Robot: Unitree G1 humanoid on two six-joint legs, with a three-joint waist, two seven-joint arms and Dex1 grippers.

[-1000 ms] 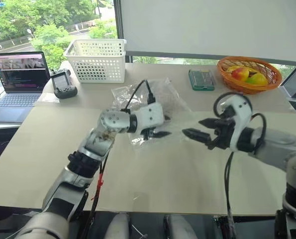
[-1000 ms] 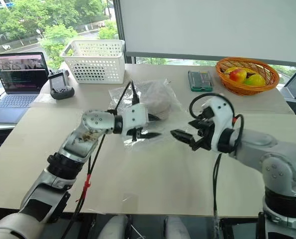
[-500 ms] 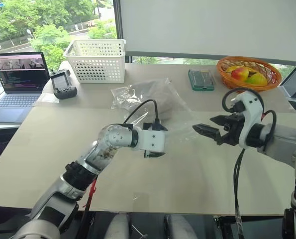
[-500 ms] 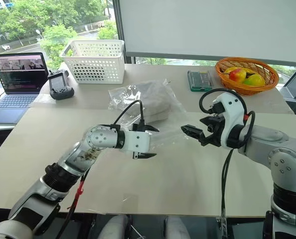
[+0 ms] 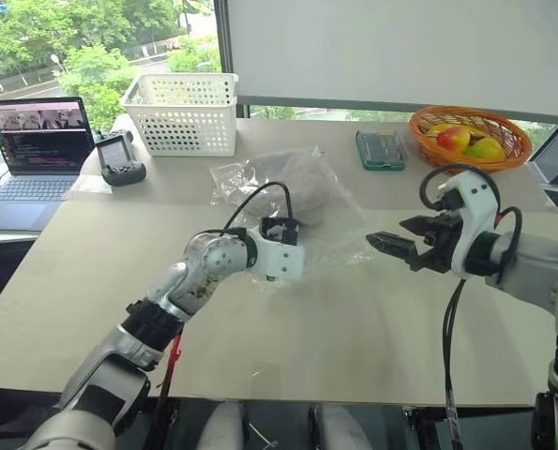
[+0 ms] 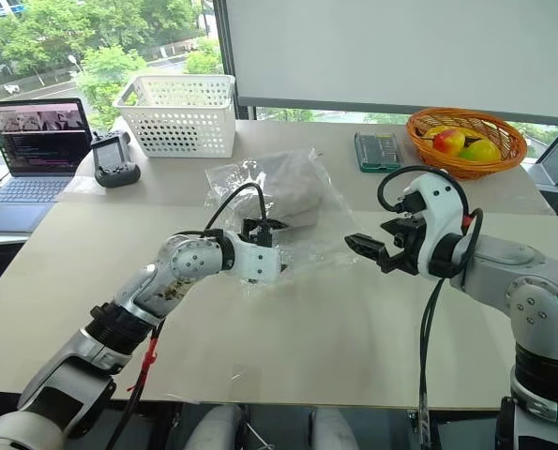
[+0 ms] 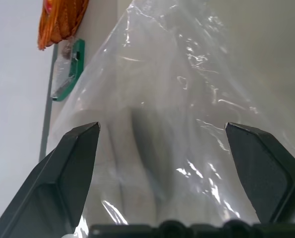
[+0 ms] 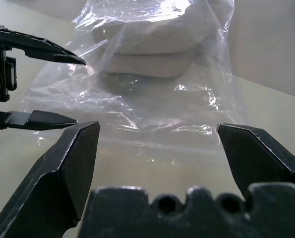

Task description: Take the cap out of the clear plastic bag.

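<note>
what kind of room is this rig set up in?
Probably an office or lab workspace by a window: an open dark laptop on a side desk, a pale beige wooden table, a white roller blind, and trees outside.

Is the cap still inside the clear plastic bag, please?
Yes, inside: the cap lies under the crinkled film of the clear plastic bag on the table, not yet pulled out.

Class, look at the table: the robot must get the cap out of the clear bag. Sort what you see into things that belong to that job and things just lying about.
Belongs to the job:
cap
clear plastic bag
left gripper, open
right gripper, open

Just lying about:
laptop
white basket
fruit basket
green box
handheld controller
</note>
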